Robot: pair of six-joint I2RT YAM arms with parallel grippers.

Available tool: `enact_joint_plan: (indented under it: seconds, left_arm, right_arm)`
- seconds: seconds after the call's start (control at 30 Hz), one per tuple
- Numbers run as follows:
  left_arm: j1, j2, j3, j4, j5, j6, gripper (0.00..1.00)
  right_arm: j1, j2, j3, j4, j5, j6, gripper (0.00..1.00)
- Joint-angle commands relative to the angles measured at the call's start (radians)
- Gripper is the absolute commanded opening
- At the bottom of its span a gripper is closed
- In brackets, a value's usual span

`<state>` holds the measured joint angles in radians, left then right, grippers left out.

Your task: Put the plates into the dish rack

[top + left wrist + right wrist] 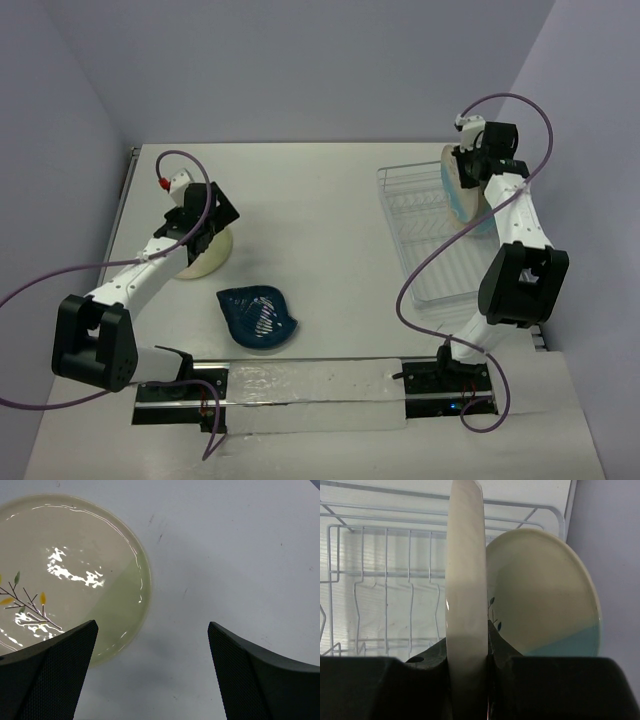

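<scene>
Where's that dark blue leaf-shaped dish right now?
Overhead view: the leaf dish lies on the table, left of centre, just below-right of the left cream plate.

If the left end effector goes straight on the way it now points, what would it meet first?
The left end effector would probably meet the sprig plate first: its rim lies under one finger; the other finger faces bare table. Depth is unclear.
</scene>
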<state>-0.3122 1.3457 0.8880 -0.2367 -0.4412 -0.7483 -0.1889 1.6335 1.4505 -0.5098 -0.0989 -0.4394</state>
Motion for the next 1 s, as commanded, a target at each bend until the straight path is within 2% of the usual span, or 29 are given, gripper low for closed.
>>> enact_joint_plan:
  seconds: [0.0,0.3,0.5,0.57,0.63,0.7,0.83,0.97]
  left_arm:
    - [0.005,0.003,0.055,0.002,-0.007,-0.007,0.99]
    - [0.005,0.003,0.055,-0.016,-0.022,-0.020,0.99]
    - [0.005,0.010,0.062,-0.026,-0.019,-0.026,0.99]
    - [0.005,0.008,0.061,-0.030,-0.024,-0.032,0.99]
    - [0.005,-0.001,0.051,-0.020,-0.019,-0.032,0.99]
    - [0.005,-0.007,0.042,-0.003,-0.010,-0.031,0.99]
    - [0.005,-0.015,0.045,-0.013,-0.015,-0.035,0.99]
    - [0.005,-0.042,0.028,-0.006,-0.021,-0.037,0.99]
  right_arm:
    - [-0.021,0.005,0.017,0.152,0.002,-0.015,0.00]
    - [-0.043,0.046,-0.001,0.185,-0.016,0.031,0.01]
    - [-0.050,0.054,-0.013,0.201,0.001,0.064,0.22]
    - [-0.058,0.046,-0.012,0.210,0.011,0.082,0.44]
    - [-0.063,0.036,-0.012,0.221,0.020,0.086,0.59]
    - [-0.065,0.028,-0.017,0.234,0.050,0.091,0.69]
    - [-0.067,0.009,-0.031,0.285,0.124,0.100,0.73]
    - [-0.066,-0.017,-0.039,0.317,0.135,0.106,0.77]
